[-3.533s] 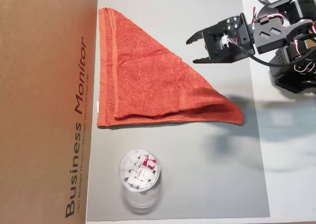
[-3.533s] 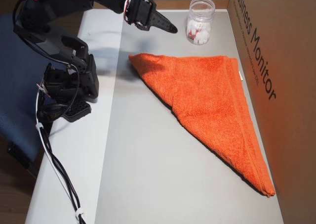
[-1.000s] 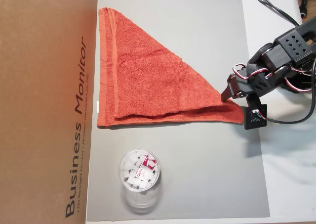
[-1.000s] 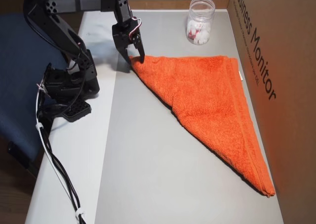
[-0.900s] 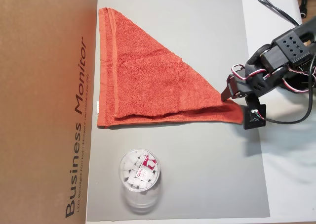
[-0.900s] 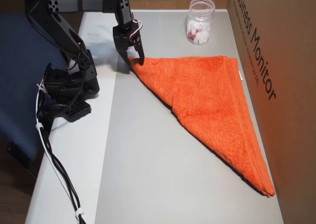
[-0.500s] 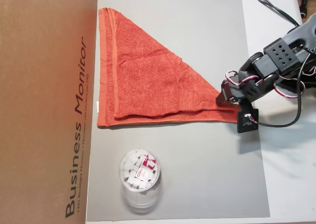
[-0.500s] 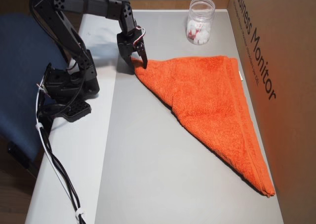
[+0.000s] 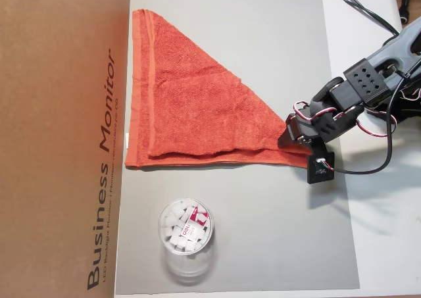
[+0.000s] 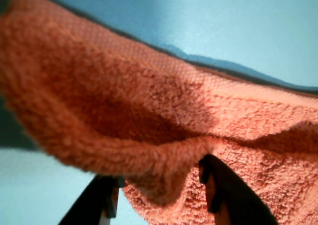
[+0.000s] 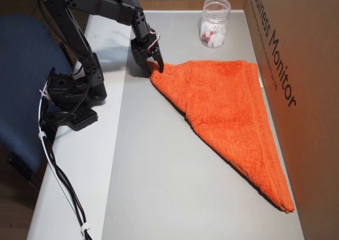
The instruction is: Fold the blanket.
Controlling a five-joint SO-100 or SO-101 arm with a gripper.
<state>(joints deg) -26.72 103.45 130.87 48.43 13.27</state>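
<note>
The orange-red blanket (image 9: 191,107) lies on the grey mat (image 9: 263,232), folded into a triangle with a short side along the cardboard box. My gripper (image 9: 293,135) is at the triangle's right-hand tip, low over the mat. In the wrist view the blanket (image 10: 149,101) fills much of the frame, and a thick fold of it sits between the two dark fingers (image 10: 218,185) of the gripper (image 10: 159,195), which is part open around it. In the other overhead view the gripper (image 11: 156,67) is at the blanket's (image 11: 228,97) pointed corner. The white tag shows near the box.
A clear plastic cup (image 9: 186,229) holding several white pieces stands on the mat near the blanket; it also shows in the other overhead view (image 11: 214,23). A brown cardboard box (image 9: 59,140) borders the mat. Cables (image 9: 368,12) run on the white table by the arm's base (image 11: 69,91).
</note>
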